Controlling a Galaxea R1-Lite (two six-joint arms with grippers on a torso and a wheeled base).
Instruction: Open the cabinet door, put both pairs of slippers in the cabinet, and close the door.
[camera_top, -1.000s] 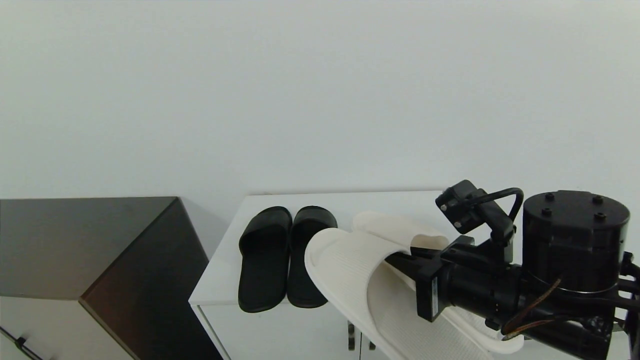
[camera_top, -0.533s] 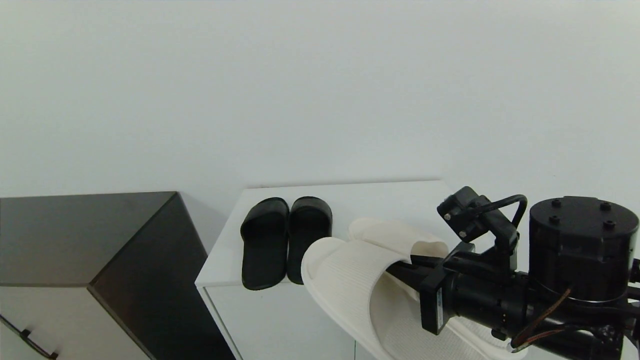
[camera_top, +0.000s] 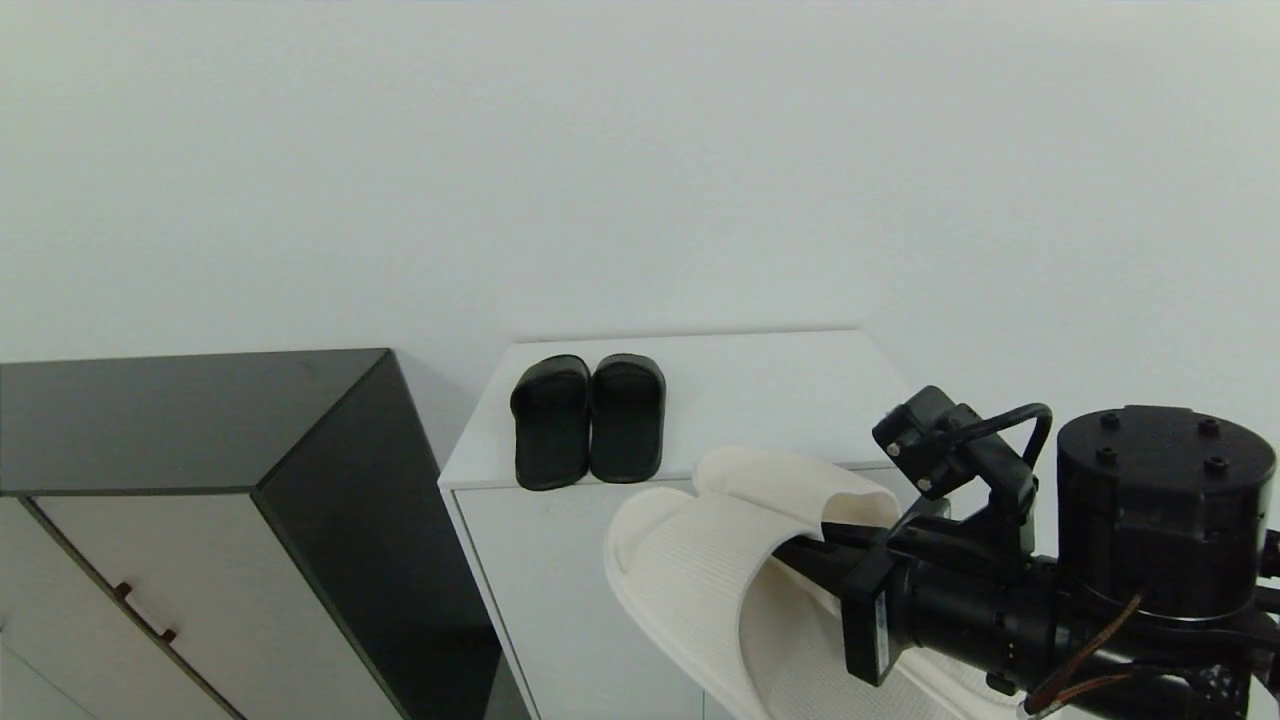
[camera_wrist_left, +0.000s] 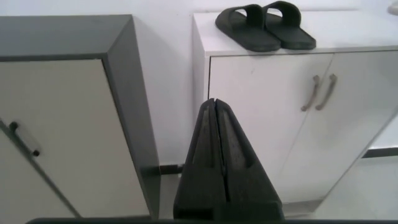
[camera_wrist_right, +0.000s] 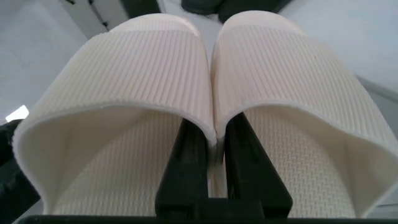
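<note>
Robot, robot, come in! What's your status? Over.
Right gripper shut on white slippers, held up. Left gripper shut, empty. Black slippers on top of white cabinet. Cabinet doors shut, blocking the way in.

A ribbed, cloth-like weave is seen on the straps of the white slippers (camera_wrist_right: 149, 81), and a fine embossed, matt pattern on their insoles. The black slippers (camera_top: 588, 420) are made of what looks like smooth, matt rubber or plastic. The white cabinet (camera_wrist_left: 261, 112) is finished in a smooth, matt white coat, and its door handles (camera_wrist_left: 320, 92) are of dull, brushed metal. The dark cabinet (camera_top: 200, 420) is given a dark, faintly glossy top and side, while its front is pale and matt. The left end effector (camera_wrist_left: 212, 109) is made of matt black plastic.
</note>
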